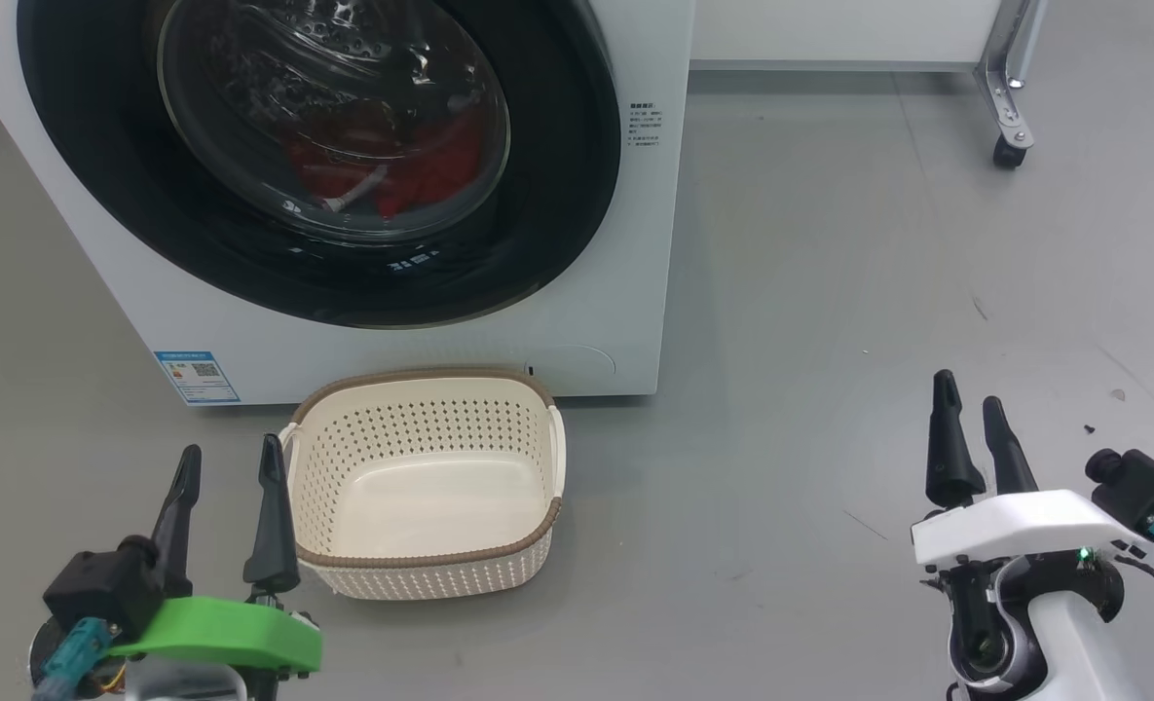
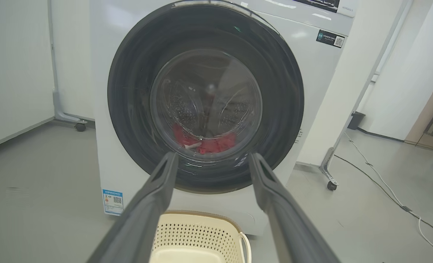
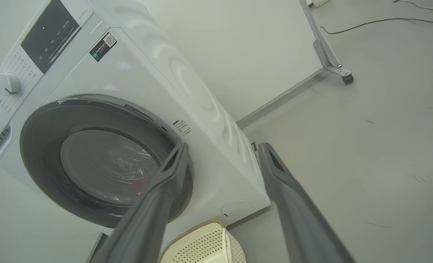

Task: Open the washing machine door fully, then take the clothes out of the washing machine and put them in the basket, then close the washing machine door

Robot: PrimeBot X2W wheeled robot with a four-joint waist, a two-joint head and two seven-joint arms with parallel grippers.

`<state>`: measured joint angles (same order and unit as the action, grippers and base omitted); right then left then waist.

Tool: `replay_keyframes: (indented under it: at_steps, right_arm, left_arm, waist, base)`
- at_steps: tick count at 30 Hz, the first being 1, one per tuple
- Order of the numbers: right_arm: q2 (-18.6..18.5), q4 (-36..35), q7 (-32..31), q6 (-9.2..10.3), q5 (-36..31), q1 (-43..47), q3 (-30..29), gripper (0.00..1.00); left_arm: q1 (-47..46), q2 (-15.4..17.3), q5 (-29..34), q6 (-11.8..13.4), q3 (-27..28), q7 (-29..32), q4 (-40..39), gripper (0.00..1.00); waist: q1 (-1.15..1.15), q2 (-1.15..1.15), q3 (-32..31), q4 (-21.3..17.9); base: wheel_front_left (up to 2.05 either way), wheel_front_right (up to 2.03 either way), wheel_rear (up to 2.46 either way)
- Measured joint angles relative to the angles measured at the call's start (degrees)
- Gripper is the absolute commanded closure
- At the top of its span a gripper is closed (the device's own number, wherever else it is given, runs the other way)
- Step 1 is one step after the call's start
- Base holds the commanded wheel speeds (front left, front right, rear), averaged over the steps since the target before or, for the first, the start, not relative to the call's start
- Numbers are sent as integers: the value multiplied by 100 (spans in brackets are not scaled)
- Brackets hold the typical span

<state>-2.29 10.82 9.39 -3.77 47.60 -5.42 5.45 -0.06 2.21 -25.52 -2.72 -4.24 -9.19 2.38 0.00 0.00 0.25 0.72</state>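
We face the washing machine with the washing machine door shut against its white front, the glossy black rim ringing the clear glass bowl. Through that glass the clothes lie red in the bottom of the drum, with 1 strip of white trim showing.

The basket stands on the grey floor just in front of the machine, below the door, and its cream bottom is bare.

For writing, a blue label sits low on the left of the machine's front and carries 1 QR code over rows of print too small to read. A block of small print sits right of the door (dark characters, not legible to us). The left wrist view catches a dark sticker with a QR code near the top corner. The right wrist view shows the control panel with faint white marks and a dial.

The left gripper hangs just beside the basket's left side, its 2 fingers spread apart and holding nothing. The right gripper hovers over the floor well to the right of the basket, its fingers likewise apart and holding nothing.
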Motion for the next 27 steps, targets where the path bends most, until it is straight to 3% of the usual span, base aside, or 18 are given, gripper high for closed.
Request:
replay_keyframes:
  at_steps: [8, 27]
  right_arm:
    - [-127, 163, 110, 201, -904, -7, 287, 0]
    - [-131, 630, 410, 560, -2282, -174, 782, 0]
  left_arm:
    - [101, 25, 737, 147, -151, -107, 88, 0]
    - [186, 59, 2356, 495, -436, -410, 445, 0]
  waist:
    - [0, 0, 5, 7]
    - [0, 0, 86, -33]
  base:
    - [0, 0, 0]
    - [0, 0, 0]
